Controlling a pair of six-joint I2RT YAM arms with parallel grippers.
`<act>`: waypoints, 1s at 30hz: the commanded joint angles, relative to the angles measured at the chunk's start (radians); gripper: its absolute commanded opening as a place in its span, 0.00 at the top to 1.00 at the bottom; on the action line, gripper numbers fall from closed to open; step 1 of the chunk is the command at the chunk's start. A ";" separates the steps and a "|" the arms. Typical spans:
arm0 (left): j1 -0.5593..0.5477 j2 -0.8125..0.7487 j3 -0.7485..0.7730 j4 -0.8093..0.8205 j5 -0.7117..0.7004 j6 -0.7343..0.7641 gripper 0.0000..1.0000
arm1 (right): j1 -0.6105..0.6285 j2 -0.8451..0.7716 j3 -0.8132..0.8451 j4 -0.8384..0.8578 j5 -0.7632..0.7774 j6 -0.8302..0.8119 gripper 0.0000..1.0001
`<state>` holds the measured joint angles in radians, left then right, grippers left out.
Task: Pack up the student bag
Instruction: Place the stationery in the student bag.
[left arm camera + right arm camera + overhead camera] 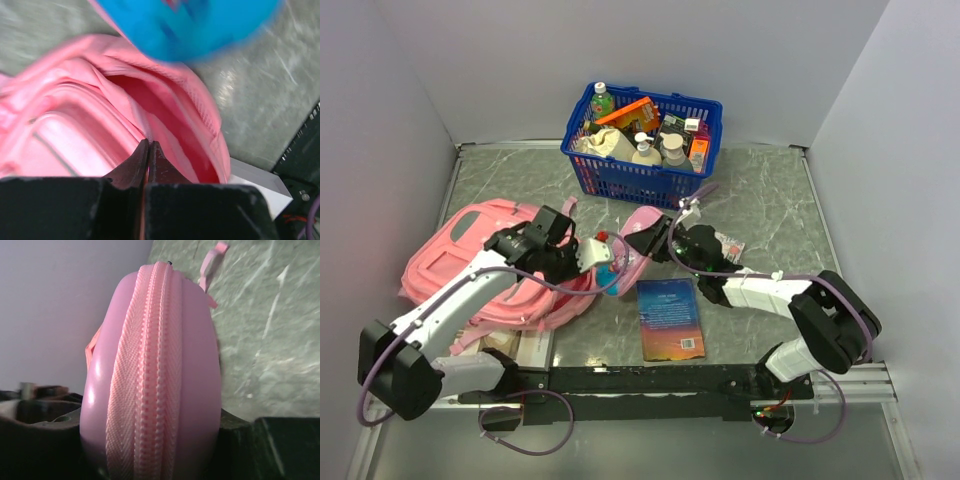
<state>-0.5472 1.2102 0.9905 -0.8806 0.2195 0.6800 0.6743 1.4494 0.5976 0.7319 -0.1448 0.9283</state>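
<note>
Top view: the student bag [470,262] is flopped on its side at the left of the table [770,210]; the left gripper [583,256] sits at its right-hand mouth; the right gripper [658,238] clamps a pink pencil case [642,228] just right of that; blue basket [640,172] far, book [670,318] near. Left wrist: fingers [136,169] pressed together over the bag's open mouth; can't tell if any fabric's pinched. Right wrist: the case is squeezed between both fingers [42,422], zip facing the camera.
</note>
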 commanded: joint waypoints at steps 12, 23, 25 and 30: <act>-0.071 -0.339 0.218 0.177 -0.002 -0.143 0.99 | 0.120 0.025 0.341 -0.204 0.301 0.131 0.69; -0.088 -0.350 0.183 0.262 -0.072 -0.109 0.99 | 0.263 0.170 0.588 -0.379 0.312 0.213 0.75; -0.086 -0.348 0.157 0.316 -0.069 -0.096 0.99 | 0.284 0.206 0.611 -0.396 0.272 0.230 0.75; -0.088 -0.330 0.154 0.354 -0.037 -0.108 0.99 | 0.314 0.247 0.650 -0.450 0.148 0.251 0.73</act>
<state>-0.6277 0.8787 1.1316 -0.6895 0.1425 0.5648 0.9703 1.6936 1.1797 0.2596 0.1287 1.1149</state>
